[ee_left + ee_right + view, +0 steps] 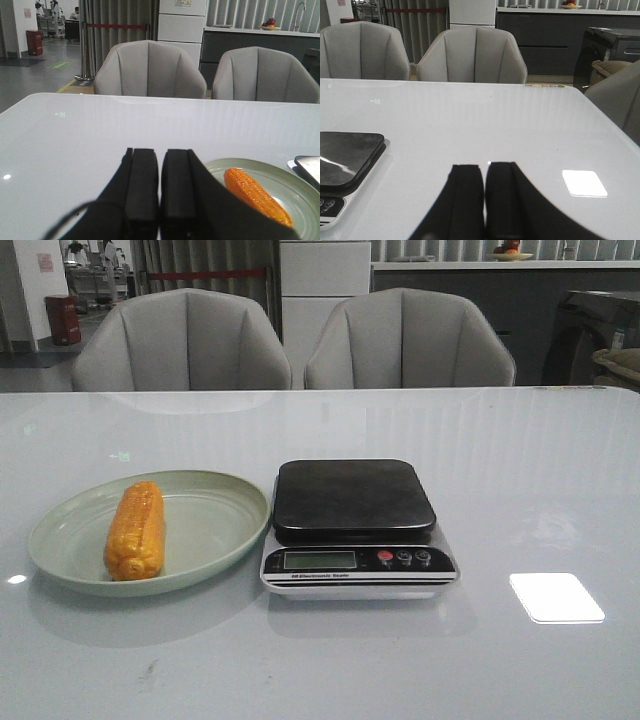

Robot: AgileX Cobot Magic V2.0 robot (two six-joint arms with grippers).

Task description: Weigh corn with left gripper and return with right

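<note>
here there is one corn (135, 530) cob, one pale green plate (215, 530), one kitchen scale (355, 525) and two grey chairs (183, 342) behind the white table (520, 490). the plate holds the single corn lying flat, while the scale's dark platform carries nothing. the left gripper (159, 187) has its two black fingers slightly apart with nothing between them, the plate and corn just ahead and to its right; the right gripper (484, 195) is likewise slightly open and empty-handed, with the scale off to its left.
</note>
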